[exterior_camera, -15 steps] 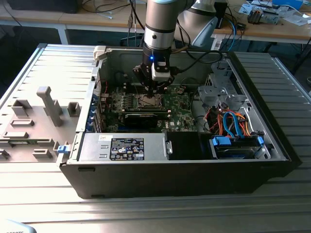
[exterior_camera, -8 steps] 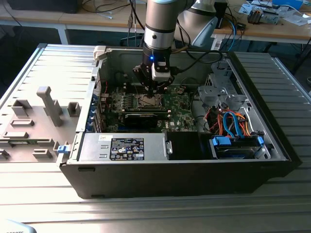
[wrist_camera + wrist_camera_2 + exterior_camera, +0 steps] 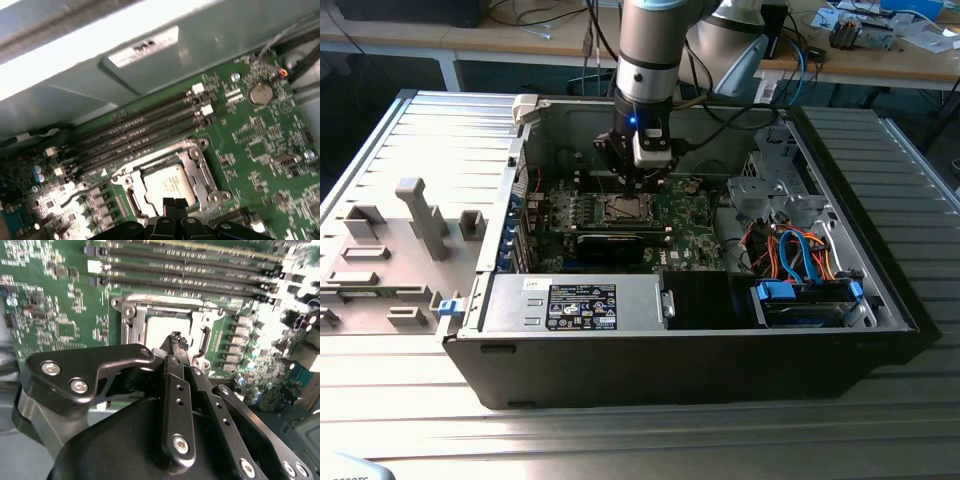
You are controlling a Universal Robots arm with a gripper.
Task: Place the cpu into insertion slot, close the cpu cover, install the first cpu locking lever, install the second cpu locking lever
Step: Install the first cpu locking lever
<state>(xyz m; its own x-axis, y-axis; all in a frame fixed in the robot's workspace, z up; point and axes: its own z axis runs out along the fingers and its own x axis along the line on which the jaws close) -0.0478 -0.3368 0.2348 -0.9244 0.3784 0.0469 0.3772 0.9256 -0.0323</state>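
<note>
The cpu [image 3: 167, 184], a silver-grey square chip, lies flat in its socket on the green motherboard [image 3: 250, 145]. It shows too in the second wrist view as the bright cpu [image 3: 160, 330] and in the exterior view as the cpu [image 3: 623, 208]. The cpu cover [image 3: 201, 167], a silvery frame, lies down around the chip, and the cover [image 3: 131, 320] is also seen in the second wrist view. My gripper [image 3: 642, 185] hangs just over the socket. Its black fingertips [image 3: 175, 204] are pressed together at the socket's edge, with nothing seen between them. The gripper [image 3: 176, 338] is over the chip's edge.
Several memory slots [image 3: 135, 132] run beside the socket, toward the case wall [image 3: 150, 65]. In the open computer case sit a power supply [image 3: 575, 303] and a drive bay with blue and orange cables [image 3: 800, 290]. A grey fixture [image 3: 420, 215] stands at the exterior view's left.
</note>
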